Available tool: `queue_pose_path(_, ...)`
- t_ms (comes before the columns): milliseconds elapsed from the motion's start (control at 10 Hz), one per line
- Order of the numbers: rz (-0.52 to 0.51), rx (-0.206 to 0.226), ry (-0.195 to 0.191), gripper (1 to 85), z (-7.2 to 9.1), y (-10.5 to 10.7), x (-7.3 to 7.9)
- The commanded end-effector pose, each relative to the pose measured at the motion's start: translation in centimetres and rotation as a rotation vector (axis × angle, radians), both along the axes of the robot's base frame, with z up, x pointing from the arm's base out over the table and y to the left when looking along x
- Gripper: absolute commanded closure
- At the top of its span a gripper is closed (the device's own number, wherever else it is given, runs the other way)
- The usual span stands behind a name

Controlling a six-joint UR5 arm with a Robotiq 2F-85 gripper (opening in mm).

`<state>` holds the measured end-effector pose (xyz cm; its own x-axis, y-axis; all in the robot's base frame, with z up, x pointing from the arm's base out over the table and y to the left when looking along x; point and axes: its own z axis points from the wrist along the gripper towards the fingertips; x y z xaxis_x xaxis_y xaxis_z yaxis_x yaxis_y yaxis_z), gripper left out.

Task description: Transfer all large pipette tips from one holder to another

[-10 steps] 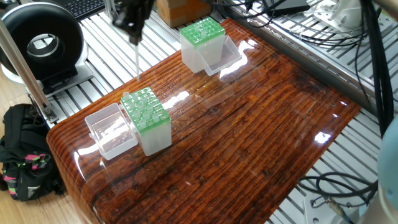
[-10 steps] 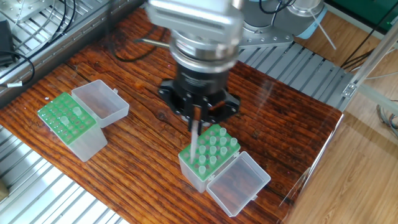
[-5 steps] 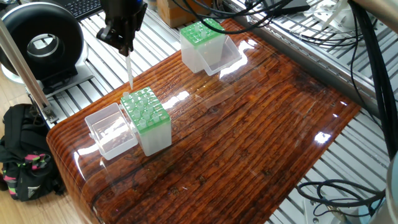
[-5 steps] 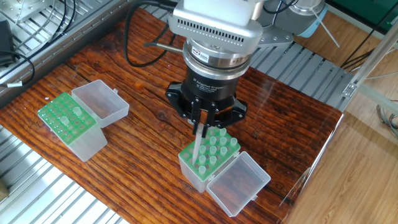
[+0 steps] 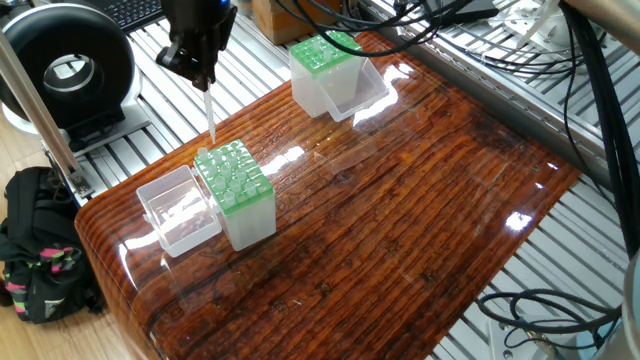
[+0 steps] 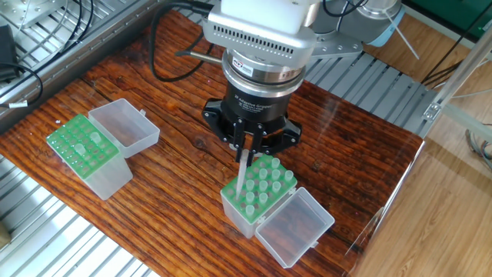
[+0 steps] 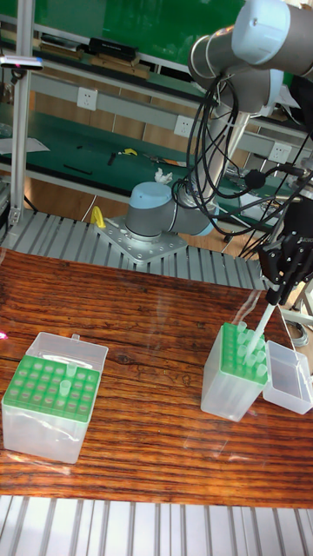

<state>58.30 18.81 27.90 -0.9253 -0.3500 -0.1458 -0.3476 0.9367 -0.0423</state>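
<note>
One tip in my pincer, hanging over the half-full rack.

The large pipette tip (image 6: pixel 241 174) I grip is a slender, whitish, translucent cone, wide end up between my fingers, point down just above a corner of the green-topped holder (image 6: pixel 254 197) where other tips (image 6: pixel 264 185) stand in their holes. My gripper (image 6: pixel 245 146) is clamped on its top. Since half a second ago I have hardly shifted; a second ago I was higher and blurred. My wrist points straight down, fingers vertical. The other holder (image 6: pixel 83 152), lid open, sits well apart on the wooden table (image 6: pixel 177 192) with two tips visible.
</note>
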Motion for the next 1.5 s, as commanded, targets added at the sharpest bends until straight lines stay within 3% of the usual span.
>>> queue_pose_path(0, -0.004, 0.012, 0.020, 84.7, -0.2, -0.1, -0.5)
queue_pose_path(900, 0.002, 0.030, -0.003, 84.7, -0.8, 0.1, 0.3)
queue_pose_path(1400, 0.008, 0.023, 0.009, 84.7, -1.3, -0.3, 0.3)
